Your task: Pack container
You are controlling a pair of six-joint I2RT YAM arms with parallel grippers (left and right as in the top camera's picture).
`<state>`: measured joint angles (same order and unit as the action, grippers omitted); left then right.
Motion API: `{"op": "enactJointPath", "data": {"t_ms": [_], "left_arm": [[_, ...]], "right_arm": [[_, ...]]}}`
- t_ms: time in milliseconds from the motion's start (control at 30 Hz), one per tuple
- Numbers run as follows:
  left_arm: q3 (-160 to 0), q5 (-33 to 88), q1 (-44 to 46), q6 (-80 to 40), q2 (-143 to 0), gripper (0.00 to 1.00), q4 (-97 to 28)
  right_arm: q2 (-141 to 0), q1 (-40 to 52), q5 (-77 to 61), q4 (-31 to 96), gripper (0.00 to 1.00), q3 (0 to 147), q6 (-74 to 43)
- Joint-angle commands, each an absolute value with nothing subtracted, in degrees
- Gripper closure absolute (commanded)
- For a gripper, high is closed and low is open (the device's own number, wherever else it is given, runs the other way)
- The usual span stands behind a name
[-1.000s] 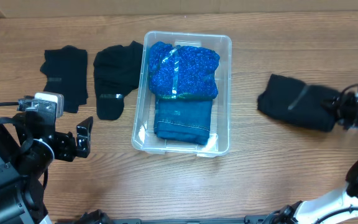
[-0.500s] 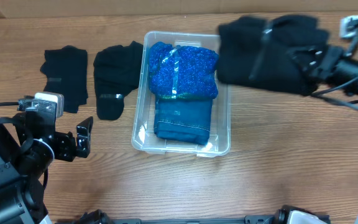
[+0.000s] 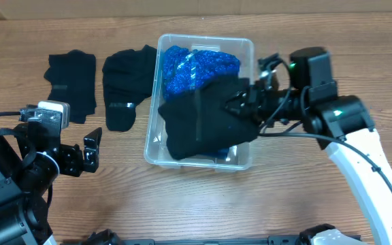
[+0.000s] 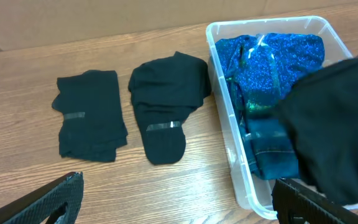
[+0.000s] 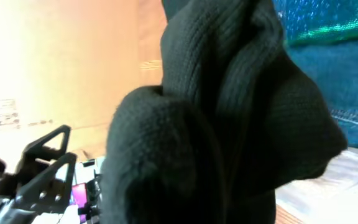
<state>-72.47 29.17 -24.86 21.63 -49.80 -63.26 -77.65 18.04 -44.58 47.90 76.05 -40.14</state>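
Left gripper sits at 8 o'clock, jaws spread and empty. At 10 o'clock lie two loose items: the outer black garment and the inner black garment, which touches the container. That container sits at table centre. It holds a blue top toward 12 and folded denim toward 6. Right gripper, reaching in from 3 o'clock, pinches the held garment over the container's near half. Packing looks about half done: two in, one arriving, two left. That makes one container and five garments.

Black left claw, white right forearm
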Motion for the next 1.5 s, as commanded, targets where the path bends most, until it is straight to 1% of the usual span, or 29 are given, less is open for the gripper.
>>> {"op": "enactJointPath", "data": {"t_ms": [0, 133, 267, 467, 500, 533, 567, 600, 700, 767, 800, 867, 900, 933, 967, 1000, 1067, 1100, 1133, 1167, 1200, 1233, 1300, 1367, 1467], "left_arm": [[-72.8, 29.8, -25.1, 22.7, -49.9, 0.0, -63.2], [-72.8, 29.8, -25.1, 22.7, -49.9, 0.0, -63.2], [-72.8, 29.8, -25.1, 22.7, -49.9, 0.0, -63.2], [-72.8, 29.8, -25.1, 22.7, -49.9, 0.0, -63.2], [-72.8, 29.8, -25.1, 22.7, -49.9, 0.0, -63.2], [-72.8, 29.8, -25.1, 22.7, -49.9, 0.0, -63.2], [-72.8, 29.8, -25.1, 22.7, -49.9, 0.0, -63.2], [-72.8, 29.8, -25.1, 22.7, -49.9, 0.0, -63.2], [-72.8, 29.8, -25.1, 22.7, -49.9, 0.0, -63.2], [-72.8, 29.8, -25.1, 22.7, -49.9, 0.0, -63.2], [-72.8, 29.8, -25.1, 22.7, -49.9, 0.0, -63.2], [-72.8, 29.8, -25.1, 22.7, -49.9, 0.0, -63.2], [-72.8, 29.8, -25.1, 22.7, -49.9, 0.0, -63.2], [-72.8, 29.8, -25.1, 22.7, -49.9, 0.0, -63.2], [-72.8, 29.8, -25.1, 22.7, -49.9, 0.0, -63.2], [-72.8, 29.8, -25.1, 22.7, -49.9, 0.0, -63.2], [-72.8, 29.8, -25.1, 22.7, -49.9, 0.0, -63.2], [-72.8, 29.8, -25.1, 22.7, -49.9, 0.0, -63.2], [-72.8, 29.8, -25.1, 22.7, -49.9, 0.0, -63.2], [-72.8, 29.8, -25.1, 22.7, -49.9, 0.0, -63.2], [-72.8, 29.8, -25.1, 22.7, -49.9, 0.0, -63.2], [-72.8, 29.8, -25.1, 22.7, -49.9, 0.0, -63.2], [-72.8, 29.8, -25.1, 22.7, -49.9, 0.0, -63.2], [-72.8, 29.8, -25.1, 22.7, -49.9, 0.0, -63.2], [-72.8, 29.8, -25.1, 22.7, -49.9, 0.0, -63.2]], "right_arm": [[-77.3, 21.6, -37.4, 45.8, 0.96, 76.1, -47.4], [-81.1, 25.1, -35.4, 43.5, 0.96, 76.1, -51.5], [-86.3, 26.8, -34.0, 41.2, 0.96, 76.1, -52.8], [-89.7, 27.0, -32.5, 43.4, 0.96, 76.1, -52.1], [-89.7, 27.0, -32.2, 43.4, 0.95, 76.1, -50.9], [-89.7, 27.0, -31.7, 43.7, 0.67, 76.1, -50.8], [-89.7, 27.0, -30.7, 44.3, 0.5, 76.1, -50.8], [-89.7, 27.0, -29.3, 45.6, 0.46, 76.1, -50.8], [-89.7, 27.1, -24.5, 50.0, 0.4, 76.9, -49.3], [-89.7, 27.6, -20.4, 53.4, 0.29, 79.1, -47.4], [-89.7, 28.2, -17.4, 55.7, 0.27, 81.1, -45.6], [-89.7, 29.3, -10.0, 60.8, 0.23, 85.1, -44.4], [-89.7, 30.3, -3.4, 65.4, 0.2, 88.8, -43.3], [-89.7, 31.0, 1.4, 68.9, 0.16, 91.9, -43.0], [-89.7, 31.7, 5.2, 71.4, 0.14, 94.3, -43.0], [-89.7, 33.3, 9.7, 75.5, 0.13, 99.5, -40.2], [-89.7, 34.8, 10.3, 77.4, 0.17, 103.5, -37.7], [-89.7, 35.6, 10.3, 77.8, 0.23, 104.2, -36.6], [-89.7, 36.2, 10.2, 78.2, 0.4, 104.2, -35.5], [-89.7, 36.7, 10.1, 79.6, 0.69, 104.2, -34.3], [-89.7, 36.8, 9.8, 80.3, 0.94, 104.2, -34.0], [-89.5, 36.8, 9.5, 82.3, 0.96, 104.6, -34.0], [-88.5, 36.8, 9.3, 87.0, 0.96, 106.3, -32.4], [-84.4, 36.8, 8.4, 91.3, 0.96, 107.5, -26.6], [-77.5, 36.8, 2.9, 93.0, 0.96, 107.3, -19.2]]}}
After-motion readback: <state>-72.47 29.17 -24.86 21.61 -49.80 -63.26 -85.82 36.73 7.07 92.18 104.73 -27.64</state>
